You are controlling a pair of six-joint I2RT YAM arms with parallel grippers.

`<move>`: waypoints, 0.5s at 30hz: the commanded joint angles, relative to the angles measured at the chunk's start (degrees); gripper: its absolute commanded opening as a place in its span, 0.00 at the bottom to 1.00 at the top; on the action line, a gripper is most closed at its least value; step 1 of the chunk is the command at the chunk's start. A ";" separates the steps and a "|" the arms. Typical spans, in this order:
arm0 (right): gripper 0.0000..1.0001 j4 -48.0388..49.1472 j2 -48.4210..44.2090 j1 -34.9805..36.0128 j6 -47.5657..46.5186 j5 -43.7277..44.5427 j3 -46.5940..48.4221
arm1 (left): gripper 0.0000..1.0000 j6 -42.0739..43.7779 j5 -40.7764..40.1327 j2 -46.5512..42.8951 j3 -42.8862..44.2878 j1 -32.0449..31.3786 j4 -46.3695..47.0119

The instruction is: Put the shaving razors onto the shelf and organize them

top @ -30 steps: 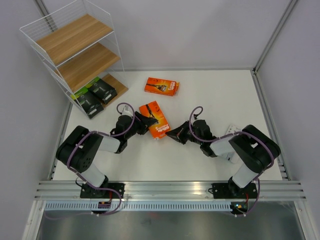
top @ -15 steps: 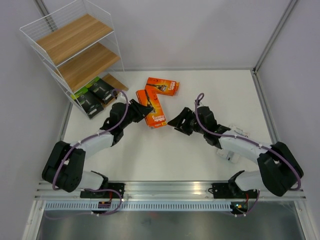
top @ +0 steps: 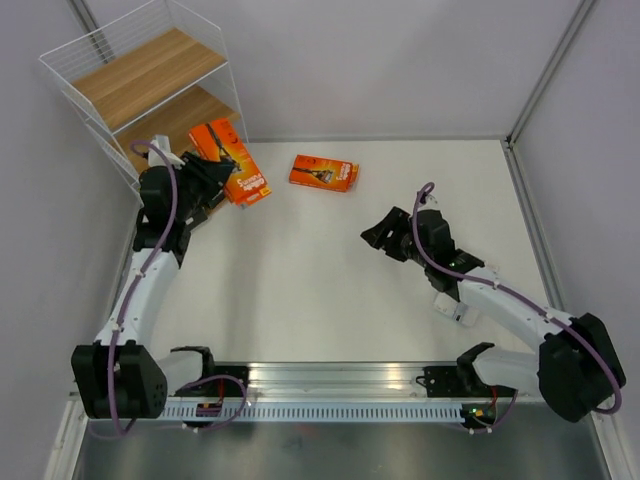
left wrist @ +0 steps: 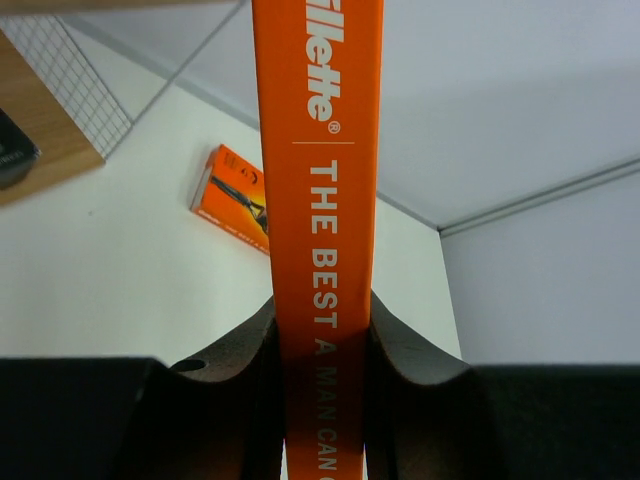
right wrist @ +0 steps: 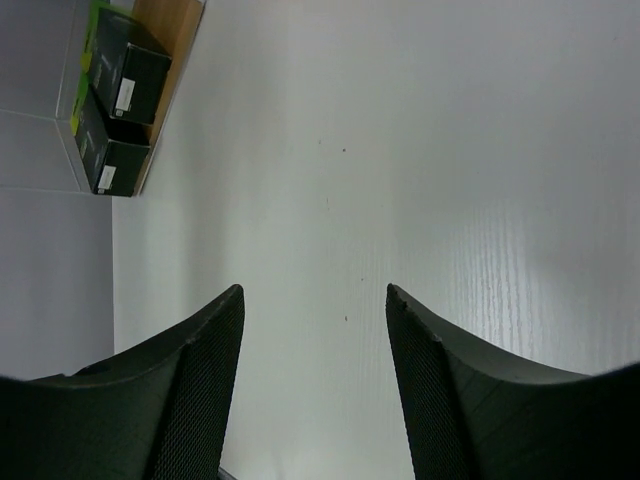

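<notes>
My left gripper (top: 208, 176) is shut on an orange razor pack (top: 236, 163), held off the table in front of the shelf (top: 150, 75). In the left wrist view that pack (left wrist: 320, 170) stands edge-on between the fingers (left wrist: 245, 345). A second orange pack (top: 323, 172) lies flat on the table behind the middle. Two black packs (right wrist: 125, 65) with lime-green ends lie on the shelf's bottom board (right wrist: 172, 20); the left arm hides them from above. My right gripper (top: 384, 234) hangs open over bare table. A white pack (top: 447, 304) lies half under the right arm.
White walls close in the table at the back and on both sides, with a metal post (top: 545, 70) in the back right corner. The shelf's two upper boards (top: 180, 120) carry nothing. The aluminium rail (top: 340, 380) with the arm bases runs along the near edge.
The left arm has carried the orange pack from the table's middle back and left to the shelf. The right gripper has opened and drawn back to the right.
</notes>
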 commanded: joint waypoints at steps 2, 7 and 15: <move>0.62 12.25 4.89 0.08 2.18 -5.32 -1.23 | 0.30 -1.82 5.00 3.76 4.02 5.18 -2.18; 0.61 32.22 11.84 1.04 10.53 -11.04 1.29 | 0.31 -4.82 4.31 6.04 3.32 6.16 5.81; 0.71 48.40 29.33 6.40 21.84 -12.63 15.81 | 0.31 -10.62 1.75 9.65 3.32 6.42 14.24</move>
